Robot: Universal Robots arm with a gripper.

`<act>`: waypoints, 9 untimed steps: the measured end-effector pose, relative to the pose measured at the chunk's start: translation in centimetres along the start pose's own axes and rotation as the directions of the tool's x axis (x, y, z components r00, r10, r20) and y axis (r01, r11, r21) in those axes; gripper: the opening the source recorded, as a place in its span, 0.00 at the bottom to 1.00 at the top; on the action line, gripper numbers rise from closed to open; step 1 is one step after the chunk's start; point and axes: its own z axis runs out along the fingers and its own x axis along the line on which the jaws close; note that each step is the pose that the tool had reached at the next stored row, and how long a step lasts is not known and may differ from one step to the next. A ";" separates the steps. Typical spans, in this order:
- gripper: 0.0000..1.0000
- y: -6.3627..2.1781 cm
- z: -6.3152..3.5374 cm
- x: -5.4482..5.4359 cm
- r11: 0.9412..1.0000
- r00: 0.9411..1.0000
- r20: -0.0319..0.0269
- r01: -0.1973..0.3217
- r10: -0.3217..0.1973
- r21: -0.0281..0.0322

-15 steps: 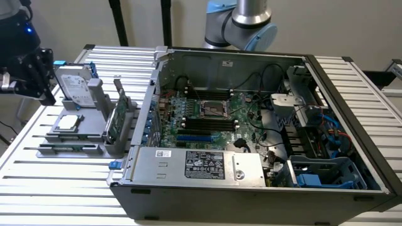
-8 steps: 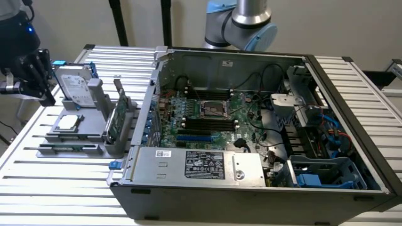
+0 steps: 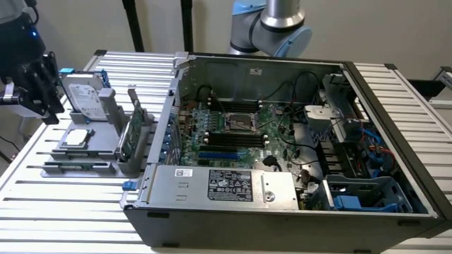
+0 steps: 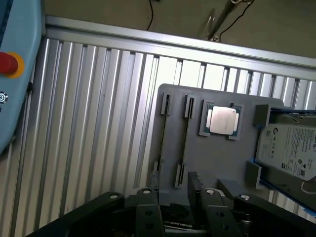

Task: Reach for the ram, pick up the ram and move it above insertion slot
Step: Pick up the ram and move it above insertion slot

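The black gripper (image 3: 44, 92) is hanging at the upper left of the exterior view, over the ribbed aluminium table (image 3: 63, 211) and near the slotted end of a gray fixture tray (image 3: 50, 170); its fingers are standing part open. In the wrist view the gripper (image 4: 180, 212) is looking down over the tray's edge, close to its two narrow slots. The ram (image 3: 78, 167) is showing as a thin greenish strip lying edge-up in a slot at the tray's near end, at the lower left of the exterior view, clear of the gripper. Moving outward along the tray, a square silver processor chip (image 3: 76, 138) is sitting in its pocket beside the slots, and a silver hard drive (image 3: 84, 98) is leaning at the far end. A broader green expansion card (image 3: 130, 136) is standing upright on the tray's side facing the computer. An open computer case (image 3: 282, 227) is filling the centre and right of the exterior view, with its green motherboard (image 3: 233, 143) lying flat inside and dark memory slots (image 3: 233, 138) running across it. The arm's gray and blue joint (image 3: 279, 26) is rising behind the case at the top centre.
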 end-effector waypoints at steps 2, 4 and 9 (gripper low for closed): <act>0.36 -0.02 0.37 0.0 1.000 1.000 0.000 0.000 0.000 0.001; 0.36 -0.02 0.72 0.0 1.000 1.000 0.000 0.000 0.000 0.001; 0.36 -0.03 1.64 0.1 1.000 1.000 0.000 -0.001 0.001 0.001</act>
